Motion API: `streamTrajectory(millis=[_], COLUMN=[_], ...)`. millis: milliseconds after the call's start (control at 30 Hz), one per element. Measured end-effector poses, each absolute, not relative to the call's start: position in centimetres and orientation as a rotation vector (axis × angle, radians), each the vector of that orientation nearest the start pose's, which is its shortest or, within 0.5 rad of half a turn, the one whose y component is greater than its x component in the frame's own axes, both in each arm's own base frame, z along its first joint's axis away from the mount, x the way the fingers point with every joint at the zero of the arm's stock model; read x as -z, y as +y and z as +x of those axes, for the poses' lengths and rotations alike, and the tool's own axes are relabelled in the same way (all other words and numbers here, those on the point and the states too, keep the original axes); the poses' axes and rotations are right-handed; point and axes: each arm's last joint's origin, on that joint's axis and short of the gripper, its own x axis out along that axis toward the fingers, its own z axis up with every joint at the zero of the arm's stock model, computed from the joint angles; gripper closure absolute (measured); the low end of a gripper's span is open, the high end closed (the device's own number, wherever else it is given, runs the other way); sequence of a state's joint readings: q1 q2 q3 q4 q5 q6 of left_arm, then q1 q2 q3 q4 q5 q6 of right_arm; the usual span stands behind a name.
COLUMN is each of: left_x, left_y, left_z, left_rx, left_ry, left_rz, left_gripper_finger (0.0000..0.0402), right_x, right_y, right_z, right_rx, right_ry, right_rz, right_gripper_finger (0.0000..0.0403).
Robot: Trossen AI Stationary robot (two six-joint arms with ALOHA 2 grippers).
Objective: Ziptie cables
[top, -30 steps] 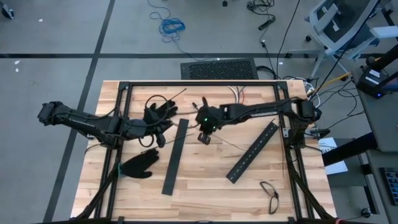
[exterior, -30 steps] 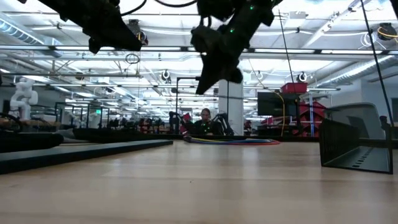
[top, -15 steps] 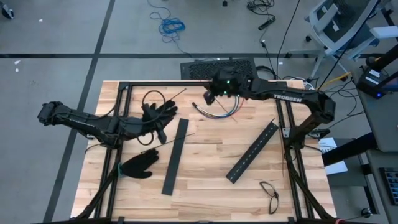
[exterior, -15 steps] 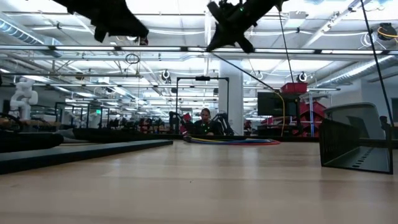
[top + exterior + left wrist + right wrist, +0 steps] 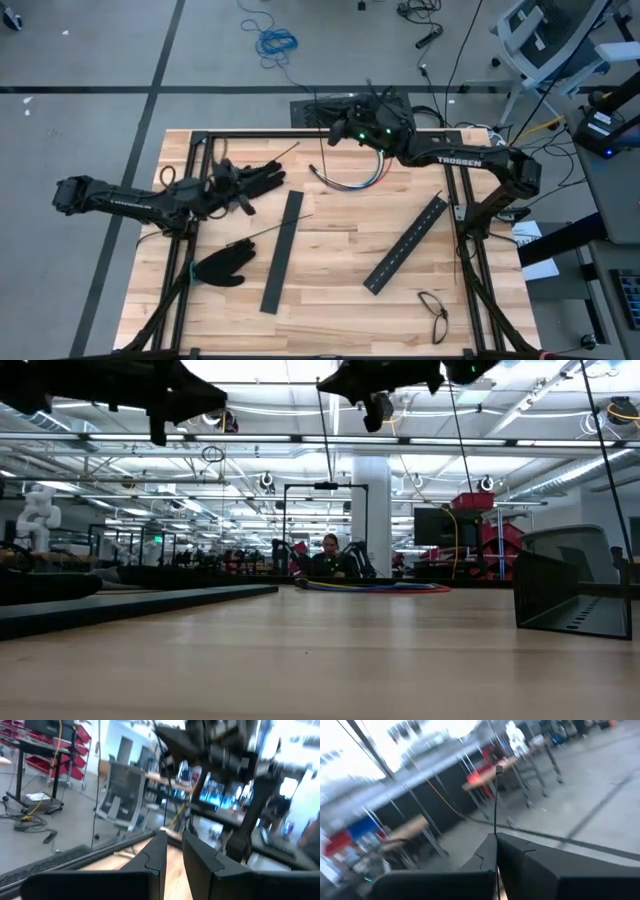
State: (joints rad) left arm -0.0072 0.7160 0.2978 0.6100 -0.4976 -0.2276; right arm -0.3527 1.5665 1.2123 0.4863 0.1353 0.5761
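Note:
The cables (image 5: 350, 180) lie as a curved red, blue and white bundle on the wood near the far edge; the low view shows the cables (image 5: 372, 586) far back. My right gripper (image 5: 335, 130) is high over the far edge, pointing about level, shut on a thin dark ziptie (image 5: 496, 805). Another ziptie (image 5: 270, 232) lies flat on the table between the gloves. My left gripper (image 5: 240, 190) hangs above a black glove (image 5: 264, 180), clear of it. In the left wrist view my left gripper (image 5: 174, 847) shows a narrow gap with nothing in it. My right gripper pinches the ziptie between its two fingers (image 5: 517, 847). The strip (image 5: 495, 827) runs out forward from between the fingertips, along the fingers, and ends in a small head (image 5: 498, 769). It is lifted clear of the table. Which stretch sits in the pinch is hidden by the fingers.
Two long black bars (image 5: 280, 250) (image 5: 405, 243) lie slantwise on the table, the right one slotted. A second black glove (image 5: 225, 265) lies near the left rail, and glasses (image 5: 433, 312) at the near right. A black frame (image 5: 320, 133) rims the table.
My right gripper has risen from the table's middle and gone toward the far edge, tipping from pointing down to about level, with the ziptie still in it. My left gripper has tipped up toward level and shifted a little toward the far left, over the glove.

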Motion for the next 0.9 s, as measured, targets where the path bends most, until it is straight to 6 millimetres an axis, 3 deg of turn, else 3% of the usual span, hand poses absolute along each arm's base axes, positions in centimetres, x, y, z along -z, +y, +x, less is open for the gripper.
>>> streamTrajectory(millis=[267, 400, 600, 767, 900], left_x=[-26.1, -25.3, -24.2, -22.2, -20.9], left_y=[1.5, 2.0, 2.7, 3.3, 2.9], left_z=[14.4, 14.6, 15.6, 16.4, 17.3], left_rx=[-0.389, -0.301, -0.003, -0.096, -0.149], left_ry=[-0.348, -0.293, -0.135, -0.01, 0.08], left_rz=[-0.305, -0.476, -0.865, -1.429, -1.771], left_gripper_finger=[0.0343, 0.0343, 0.0311, 0.027, 0.0259], right_x=[-29.0, -28.2, -28.6, -28.8, -29.1], right_y=[-11.2, -10.4, -10.0, -9.7, -9.2], right_z=[31.7, 31.6, 32.0, 32.0, 32.1], right_rx=[0.373, 0.347, 0.254, 0.156, 0.082], right_ry=[-0.528, -0.525, -0.466, -0.445, -0.443], right_rz=[0.678, 0.704, 0.644, 0.597, 0.53], right_gripper_finger=[0.0403, 0.0403, 0.0403, 0.0403, 0.0403])
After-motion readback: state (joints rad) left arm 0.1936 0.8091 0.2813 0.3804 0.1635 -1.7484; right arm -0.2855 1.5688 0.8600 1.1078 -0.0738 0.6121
